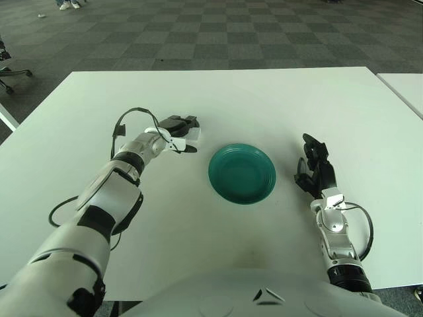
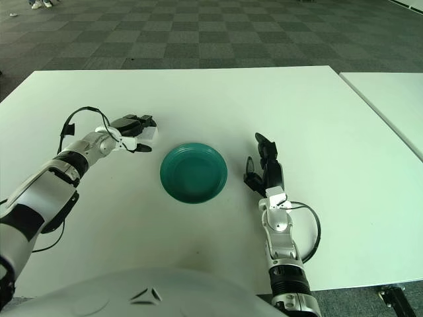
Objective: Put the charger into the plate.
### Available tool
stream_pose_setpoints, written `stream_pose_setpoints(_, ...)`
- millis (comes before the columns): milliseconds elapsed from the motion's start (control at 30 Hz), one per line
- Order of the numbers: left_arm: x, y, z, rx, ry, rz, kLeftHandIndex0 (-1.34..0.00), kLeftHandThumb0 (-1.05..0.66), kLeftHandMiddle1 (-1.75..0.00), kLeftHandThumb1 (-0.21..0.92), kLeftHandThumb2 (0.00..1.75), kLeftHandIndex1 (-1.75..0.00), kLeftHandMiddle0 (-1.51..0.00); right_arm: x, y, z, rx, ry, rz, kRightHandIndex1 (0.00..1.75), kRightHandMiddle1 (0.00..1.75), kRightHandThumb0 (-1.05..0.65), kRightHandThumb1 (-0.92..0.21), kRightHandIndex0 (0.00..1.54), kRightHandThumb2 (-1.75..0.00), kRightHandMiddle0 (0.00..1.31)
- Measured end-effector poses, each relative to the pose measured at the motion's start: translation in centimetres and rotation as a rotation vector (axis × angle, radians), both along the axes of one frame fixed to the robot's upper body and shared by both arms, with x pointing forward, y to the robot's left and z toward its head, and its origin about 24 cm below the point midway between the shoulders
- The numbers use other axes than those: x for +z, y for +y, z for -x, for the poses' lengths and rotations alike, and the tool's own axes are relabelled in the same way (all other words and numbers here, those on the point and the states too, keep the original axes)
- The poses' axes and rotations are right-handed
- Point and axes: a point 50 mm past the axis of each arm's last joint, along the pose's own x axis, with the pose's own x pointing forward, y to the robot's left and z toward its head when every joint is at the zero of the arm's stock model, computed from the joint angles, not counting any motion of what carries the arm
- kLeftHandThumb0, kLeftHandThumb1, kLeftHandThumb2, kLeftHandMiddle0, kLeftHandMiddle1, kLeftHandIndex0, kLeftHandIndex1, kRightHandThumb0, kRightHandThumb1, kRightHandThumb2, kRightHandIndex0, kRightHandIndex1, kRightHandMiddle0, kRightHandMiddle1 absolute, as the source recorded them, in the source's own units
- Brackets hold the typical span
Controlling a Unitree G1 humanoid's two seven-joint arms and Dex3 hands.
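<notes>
A small white charger (image 1: 193, 137) lies on the white table (image 1: 277, 99), just left of the empty teal plate (image 1: 242, 174). My left hand (image 1: 188, 135) reaches in from the left and closes on the charger, with dark fingers over its top and the thumb under its near side. The charger stays low against the tabletop, about a hand's width from the plate's left rim. My right hand (image 1: 314, 168) shows to the right of the plate, fingers pointing up and relaxed, holding nothing.
A black cable (image 1: 125, 119) loops off my left wrist. A second white table (image 1: 406, 86) stands at the far right across a narrow gap. Dark checkered carpet (image 1: 211, 33) lies beyond the far table edge.
</notes>
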Motion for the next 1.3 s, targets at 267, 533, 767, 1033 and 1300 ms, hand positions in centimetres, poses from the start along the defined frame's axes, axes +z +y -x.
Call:
stream_pose_setpoints(267,0.1,-0.3,-0.2,0.027,-0.053,-0.003,-0.45,-0.43,-1.74,0.54,1.0,-1.72,-0.27,0.0,-0.1,0.0,0.002,0.003,-0.023,0.0,0.65,-0.81,-0.92,0.17,-0.83,0.0)
stream_pose_setpoints(533,0.0,-0.6,-0.2,0.051,-0.093,0.032,-0.49,-0.14,-1.66,0.34,1.25,-1.74,-0.61,0.0,-0.1,0.0,0.009,0.004,-0.029,0.01,0.64,-0.81,-0.92,0.17,-0.82,0.0)
stream_pose_setpoints(767,0.3,-0.5,-0.3,0.096,-0.12,0.108,-0.49,-0.01,-1.58,0.23,1.36,-1.75,-0.72,0.0,-0.1,0.0,0.016,0.004,-0.035,0.0,0.66,-0.81,-0.92,0.17,-0.82,0.0)
stream_pose_setpoints(1033,1.1,-0.4,-0.3,0.129,-0.148,0.273,-0.47,0.0,-1.63,0.22,1.4,-1.75,-0.72,0.2,-0.2,0.1,0.016,0.001,-0.031,0.0,0.65,-0.82,-0.92,0.15,-0.84,0.0)
stream_pose_setpoints(1300,4.1,-0.7,-0.1,0.019,-0.276,0.457,-0.47,0.0,-1.71,0.21,1.44,-1.75,-0.7,0.4,-0.2,0.1,0.017,-0.011,-0.026,0.0,0.66,-0.8,-0.92,0.16,-0.82,0.0)
